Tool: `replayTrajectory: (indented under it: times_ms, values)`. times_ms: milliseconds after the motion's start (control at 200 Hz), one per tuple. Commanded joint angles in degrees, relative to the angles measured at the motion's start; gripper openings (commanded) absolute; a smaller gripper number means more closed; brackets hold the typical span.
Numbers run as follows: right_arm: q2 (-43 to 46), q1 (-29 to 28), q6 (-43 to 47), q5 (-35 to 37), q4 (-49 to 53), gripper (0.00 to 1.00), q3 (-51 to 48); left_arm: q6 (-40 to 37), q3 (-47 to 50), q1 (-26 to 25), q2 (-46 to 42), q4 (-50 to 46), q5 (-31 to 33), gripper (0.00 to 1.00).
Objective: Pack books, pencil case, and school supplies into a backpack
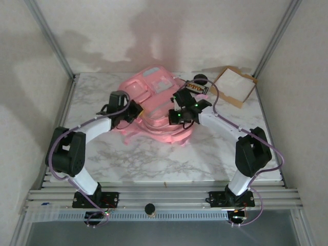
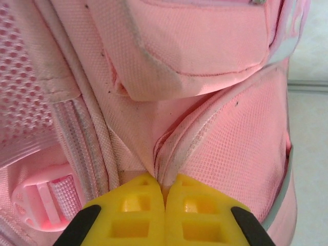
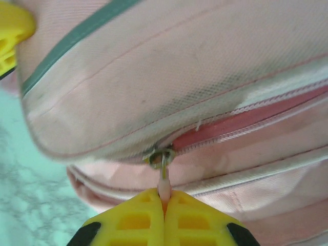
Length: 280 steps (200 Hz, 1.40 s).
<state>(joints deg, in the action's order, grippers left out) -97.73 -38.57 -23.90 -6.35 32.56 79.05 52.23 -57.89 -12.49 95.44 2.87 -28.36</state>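
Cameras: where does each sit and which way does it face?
Top external: above and behind the arm bases, looking down at the white marble table, both arms and the large pink fabric backpack.
Left wrist: on the left arm, facing a backpack seam; left gripper shut on it.
Right wrist: on the right arm, facing the zipper; right gripper pinching the pink zipper pull.
Shared: all three show the backpack.

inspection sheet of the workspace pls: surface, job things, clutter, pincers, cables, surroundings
surface: marble table, white with grey veins
job's things: pink backpack lying at the middle rear
clutter: cardboard tray, black item and black round thing at rear right
pincers: left pincer shut on a backpack seam; right pincer shut on the zip pull
cables: purple cables along both arms, one looping by the right arm
surroundings: plain walls, metal frame posts
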Motion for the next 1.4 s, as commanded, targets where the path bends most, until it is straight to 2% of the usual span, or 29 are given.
replayTrajectory:
  times_ms: [0, 85, 145, 210, 295, 385, 471, 526, 571, 646, 736, 821, 931, 1001, 1086, 1171, 1262, 1327, 1397]
  values:
    - [-3.25, -5.62, -4.84, -1.46, 0.22, 0.00, 4.26, -10.98, -6.84, 7.93, 1.90, -8.22, 11.21, 0.00]
    - [-8.37, -9.75, -9.02, -3.69, -4.03, 0.00, 8.47, -12.48, -8.81, 9.07, 2.18, -9.37, 10.46, 0.01]
    - [-11.94, -11.45, -11.34, -3.66, -5.10, 0.00, 12.13, -10.93, -7.99, 10.12, 1.05, -7.63, 7.96, 0.23]
    - [-14.37, -11.93, -12.92, -4.13, -6.80, 0.00, 14.00, -9.10, -6.46, 11.09, -1.26, -5.36, 5.44, 0.37]
    - [-14.88, -11.89, -13.37, -4.32, -8.89, 0.00, 13.20, -6.46, -3.09, 11.61, -6.23, -4.67, 5.66, 0.54]
    - [-14.37, -11.88, -13.50, -4.90, -10.46, 0.00, 11.01, 1.73, 6.08, 11.45, -12.65, 0.77, 4.37, 0.64]
    - [-14.50, -11.94, -13.09, -5.47, -11.62, 0.00, 9.79, 12.62, 16.55, 10.08, -17.78, 10.14, 3.71, 0.66]
    - [-14.58, -11.91, -12.40, -4.57, -11.57, 0.00, 9.23, 17.68, 20.80, 8.02, -19.33, 15.17, 4.00, 0.66]
    - [-14.48, -11.89, -11.84, -4.05, -11.45, 0.00, 8.67, 19.92, 21.75, 6.26, -19.42, 15.58, 4.40, 0.65]
    - [-13.82, -11.85, -11.14, -5.30, -13.51, 0.00, 7.16, 21.87, 21.51, 3.31, -18.53, 15.56, 6.98, 0.62]
    - [-13.58, -11.79, -10.23, -6.85, -14.77, 0.00, 6.70, 24.27, 21.94, 1.08, -16.74, 20.19, 8.62, 0.51]
    - [-13.23, -11.82, -10.14, -8.02, -16.30, 0.00, 6.23, 24.48, 20.53, -0.68, -14.44, 20.13, 9.41, 0.49]
    - [-13.51, -11.75, -9.61, -7.23, -15.29, 0.00, 6.89, 24.70, 20.13, -1.53, -12.93, 17.31, 10.27, 0.46]
    - [-13.56, -11.37, -9.83, -6.17, -14.37, 0.00, 7.27, 25.96, 22.45, -2.12, -14.90, 14.50, 13.85, 0.47]
    - [-13.21, -11.39, -9.47, -6.27, -15.22, 0.00, 7.31, 28.54, 25.92, -3.12, -17.56, 15.54, 18.01, 0.47]
    - [-13.73, -11.45, -8.95, -7.21, -14.84, 0.00, 7.87, 29.76, 25.22, -3.13, -15.12, 17.04, 16.58, 0.46]
    - [-13.98, -11.36, -9.13, -7.95, -15.12, 0.00, 7.63, 33.21, 25.18, -3.61, -12.20, 19.85, 13.51, 0.41]
    - [-14.15, -11.43, -9.32, -9.09, -16.02, 0.00, 7.23, 35.01, 26.41, -4.44, -12.47, 23.92, 16.14, 0.36]
    - [-14.24, -11.45, -9.10, -8.64, -15.33, 0.00, 7.19, 33.89, 24.16, -4.38, -11.89, 22.44, 17.49, 0.27]
